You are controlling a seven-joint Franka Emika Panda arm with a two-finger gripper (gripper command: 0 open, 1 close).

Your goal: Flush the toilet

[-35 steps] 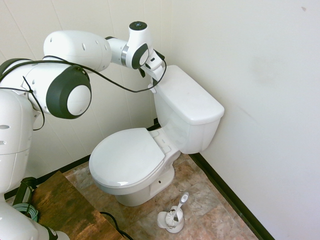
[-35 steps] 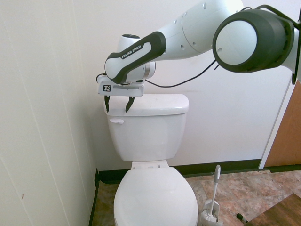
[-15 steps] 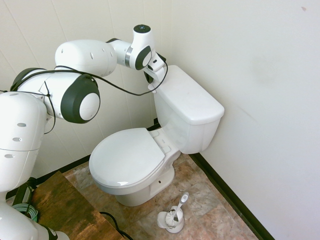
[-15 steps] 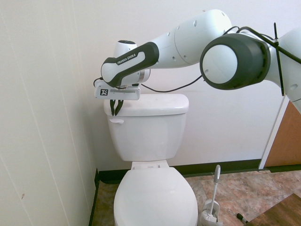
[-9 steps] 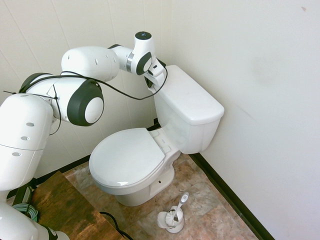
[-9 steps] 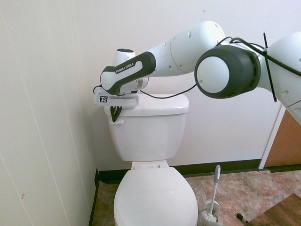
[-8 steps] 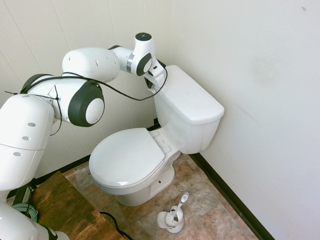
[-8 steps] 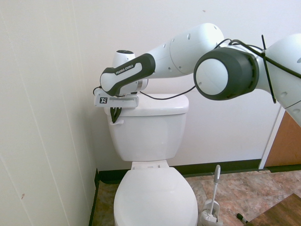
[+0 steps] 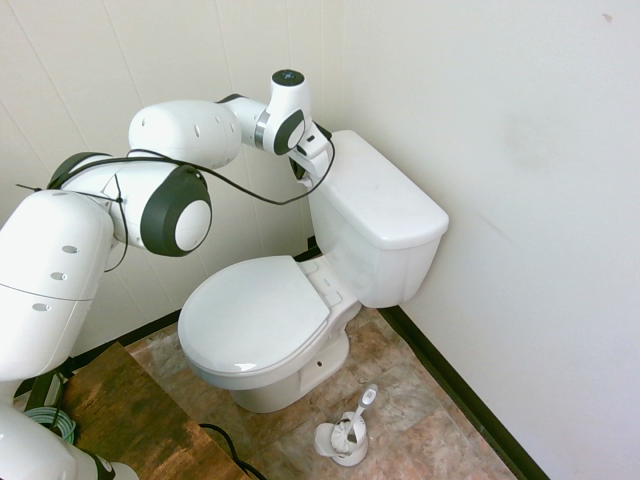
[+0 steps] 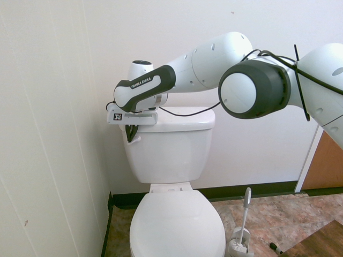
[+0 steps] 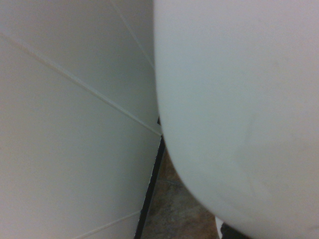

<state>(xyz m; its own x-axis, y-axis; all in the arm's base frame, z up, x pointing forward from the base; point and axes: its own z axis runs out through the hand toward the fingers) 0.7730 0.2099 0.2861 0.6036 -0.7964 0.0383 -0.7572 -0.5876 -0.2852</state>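
Lowered since earlier: jaws, pressed together, now at flush lever (image 10: 135, 138) on toilet (image 10: 177, 150) tank corner.

You're looking at a toilet (image 9: 300, 300) of glossy white ceramic, its seat lid (image 10: 177, 227) smooth and faintly shiny. The floor (image 9: 400, 400) looks like mottled brown stone-pattern vinyl or tile, with a matt wood-grain board (image 9: 120, 410) beside it. The walls (image 9: 520, 180) are smooth white panels with thin seams. The toilet brush (image 9: 352, 420) looks like white plastic.
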